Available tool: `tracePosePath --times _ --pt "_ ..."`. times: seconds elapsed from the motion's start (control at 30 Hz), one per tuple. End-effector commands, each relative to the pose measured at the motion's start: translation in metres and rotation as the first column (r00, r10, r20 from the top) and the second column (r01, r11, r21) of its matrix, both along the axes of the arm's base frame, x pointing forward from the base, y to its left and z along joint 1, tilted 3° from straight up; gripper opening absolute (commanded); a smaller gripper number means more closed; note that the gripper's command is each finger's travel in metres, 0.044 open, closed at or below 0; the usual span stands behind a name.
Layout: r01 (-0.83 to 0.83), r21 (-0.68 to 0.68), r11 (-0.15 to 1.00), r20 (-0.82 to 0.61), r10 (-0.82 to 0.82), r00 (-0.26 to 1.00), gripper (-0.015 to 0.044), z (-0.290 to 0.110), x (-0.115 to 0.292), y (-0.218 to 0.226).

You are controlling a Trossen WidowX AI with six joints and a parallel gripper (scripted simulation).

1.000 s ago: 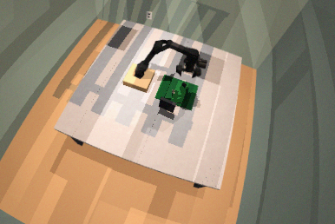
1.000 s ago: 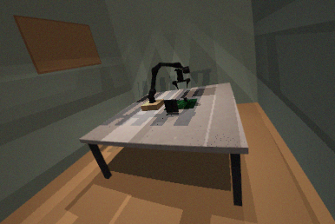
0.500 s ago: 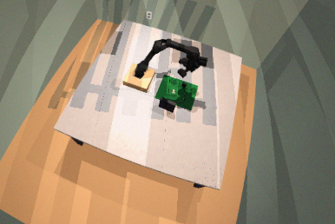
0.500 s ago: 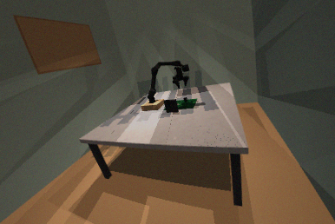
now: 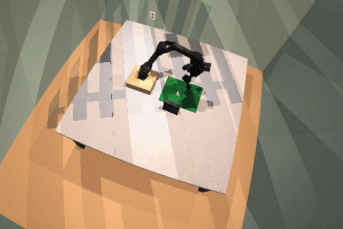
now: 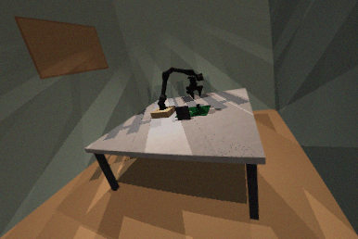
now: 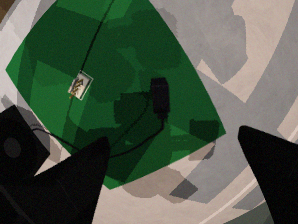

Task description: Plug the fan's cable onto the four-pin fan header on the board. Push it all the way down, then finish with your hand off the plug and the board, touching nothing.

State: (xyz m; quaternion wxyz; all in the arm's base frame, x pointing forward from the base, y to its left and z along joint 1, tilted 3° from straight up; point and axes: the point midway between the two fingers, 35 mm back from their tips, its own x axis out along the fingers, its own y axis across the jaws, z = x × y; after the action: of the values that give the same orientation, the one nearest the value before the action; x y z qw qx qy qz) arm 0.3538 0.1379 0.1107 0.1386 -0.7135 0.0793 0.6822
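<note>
Green board (image 5: 181, 94) flat on table (image 5: 147, 145), fan (image 5: 171, 106) at its near edge; arm (image 5: 165, 51) reaches over from wooden base (image 5: 141, 82).

Exterior: gripper (image 6: 194, 92) hangs above board, touching nothing; height leaves room to line up on plug.

Wrist: fingers spread wide, nothing between. Black plug (image 7: 160, 94) lies loose on board, cable (image 7: 136, 141) trailing off it. Pale header (image 7: 79, 86) sits apart from plug, so plug judged unseated. Pickup comes first.
</note>
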Motion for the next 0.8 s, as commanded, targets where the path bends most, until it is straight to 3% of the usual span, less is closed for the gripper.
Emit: tracePosePath --times 0.0,0.77 --pt "-0.003 -0.006 1.000 -0.029 0.003 1.000 0.0440 -0.048 -0.007 0.001" --pt "-0.003 -0.006 1.000 -0.029 0.003 1.000 0.0440 -0.075 -0.006 0.003"
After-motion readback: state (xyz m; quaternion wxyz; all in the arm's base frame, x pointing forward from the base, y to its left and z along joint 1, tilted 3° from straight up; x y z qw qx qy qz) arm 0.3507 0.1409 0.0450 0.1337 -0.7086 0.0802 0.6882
